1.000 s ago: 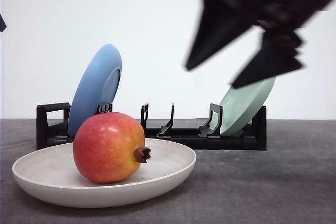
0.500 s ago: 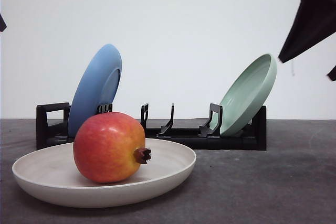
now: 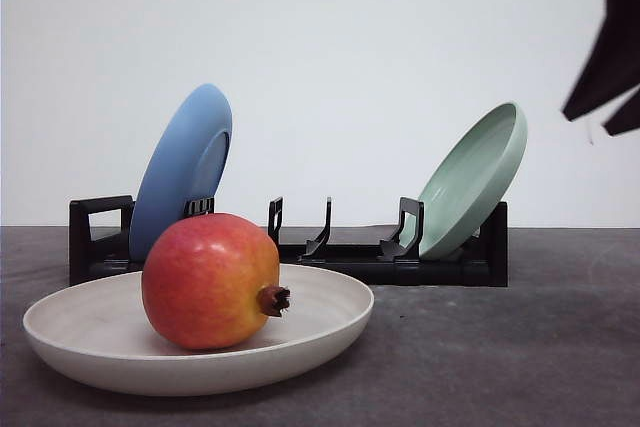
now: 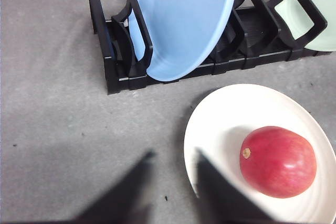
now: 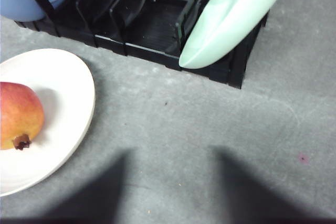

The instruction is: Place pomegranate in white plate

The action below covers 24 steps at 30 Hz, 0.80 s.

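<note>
Your glossy red-and-yellow pomegranate (image 3: 210,281) sat in the round cream-white plate (image 3: 330,332), crown at four o'clock. Both grippers, left (image 4: 172,192) and right (image 5: 173,192), were spread apart, holding nothing.

Lighting bright, even & diffuse; far wall nearly blown out white in front view. Pomegranate (image 3: 210,281) shows soft sheen, no hard glare, w/ faint shadow under it on white plate (image 3: 90,347). Right gripper's fingers (image 3: 608,67) at the edge are motion-blurred. Wrist views: near fingers (image 4: 126,192) dark, out of focus, smeared; desk (image 5: 210,124) sharp.
</note>
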Tool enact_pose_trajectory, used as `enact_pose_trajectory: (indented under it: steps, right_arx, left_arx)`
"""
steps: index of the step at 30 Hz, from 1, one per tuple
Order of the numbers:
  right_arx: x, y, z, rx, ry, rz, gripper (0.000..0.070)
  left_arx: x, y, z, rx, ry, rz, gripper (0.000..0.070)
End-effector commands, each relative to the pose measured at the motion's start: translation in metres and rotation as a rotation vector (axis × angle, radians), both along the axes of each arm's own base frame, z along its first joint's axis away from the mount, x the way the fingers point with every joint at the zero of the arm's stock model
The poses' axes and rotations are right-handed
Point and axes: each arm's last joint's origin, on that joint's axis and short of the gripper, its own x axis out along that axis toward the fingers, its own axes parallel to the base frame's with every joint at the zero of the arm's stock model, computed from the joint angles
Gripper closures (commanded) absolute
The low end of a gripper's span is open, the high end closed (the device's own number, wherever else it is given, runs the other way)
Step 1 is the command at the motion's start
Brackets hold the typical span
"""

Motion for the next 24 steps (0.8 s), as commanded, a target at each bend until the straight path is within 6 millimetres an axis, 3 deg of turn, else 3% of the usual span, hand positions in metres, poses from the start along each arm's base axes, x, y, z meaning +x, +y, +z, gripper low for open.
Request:
enact_pose_trajectory:
  steps: [1, 16, 24]
  right_arx:
    - [0.001, 0.001, 0.002, 0.007, -0.012, 0.0, 0.0676]
    - [0.002, 0.001, 0.002, 0.008, -0.012, 0.0, 0.0676]
    - [0.002, 0.001, 0.002, 0.008, -0.012, 0.0, 0.0676]
  left_arx:
    - [0.001, 0.0, 0.005, -0.007, -0.018, -0.003, 0.07]
    - [0.0, 0.0, 0.005, -0.008, -0.026, -0.001, 0.07]
    - [-0.012, 0.012, -0.013, 0.003, -0.092, 0.046, 0.07]
